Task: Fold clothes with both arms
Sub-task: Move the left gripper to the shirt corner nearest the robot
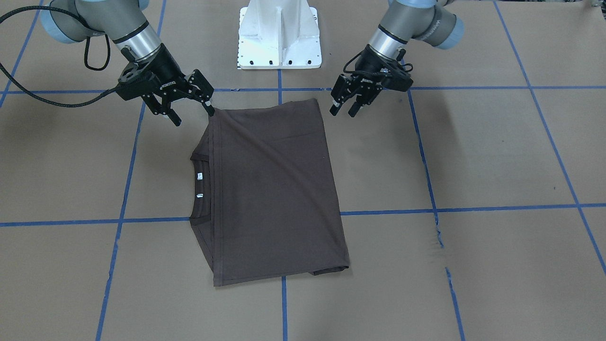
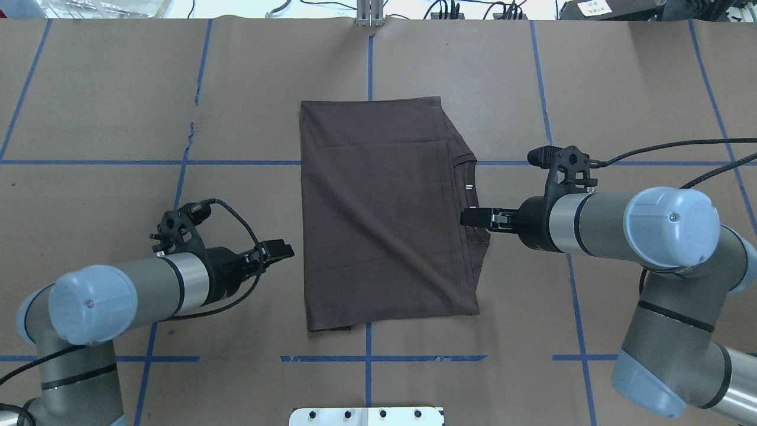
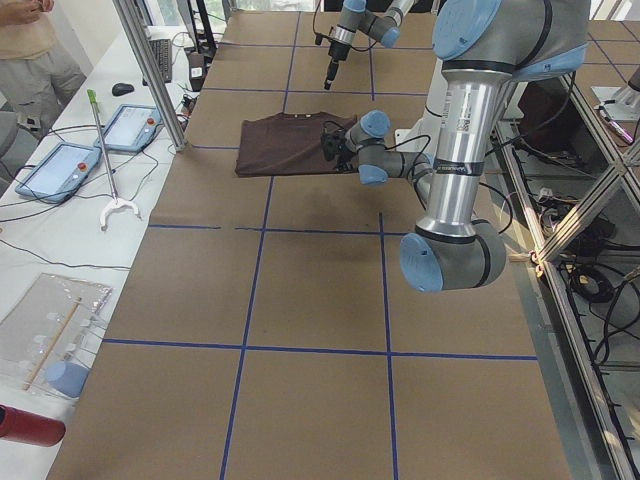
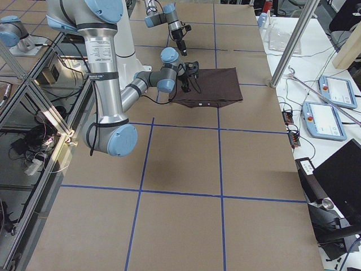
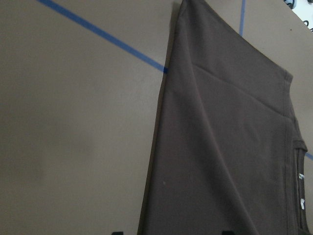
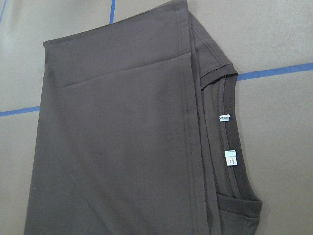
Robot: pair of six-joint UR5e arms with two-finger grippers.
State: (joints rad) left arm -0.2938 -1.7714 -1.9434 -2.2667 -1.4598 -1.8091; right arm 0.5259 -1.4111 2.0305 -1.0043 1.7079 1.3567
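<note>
The clothes are one dark brown T-shirt, folded into a flat rectangle in the middle of the table. Its neckline and white labels show on the side facing my right arm. My right gripper is open above the shirt's neckline side, clear of the cloth. My left gripper is open beside the opposite side, apart from the cloth. The left wrist view shows the shirt's folded edge running between the jaws.
The white pedestal stands at the robot's side of the table. Blue tape lines grid the brown paper. A side bench with tablets, a metal post and a person lies beyond the far edge.
</note>
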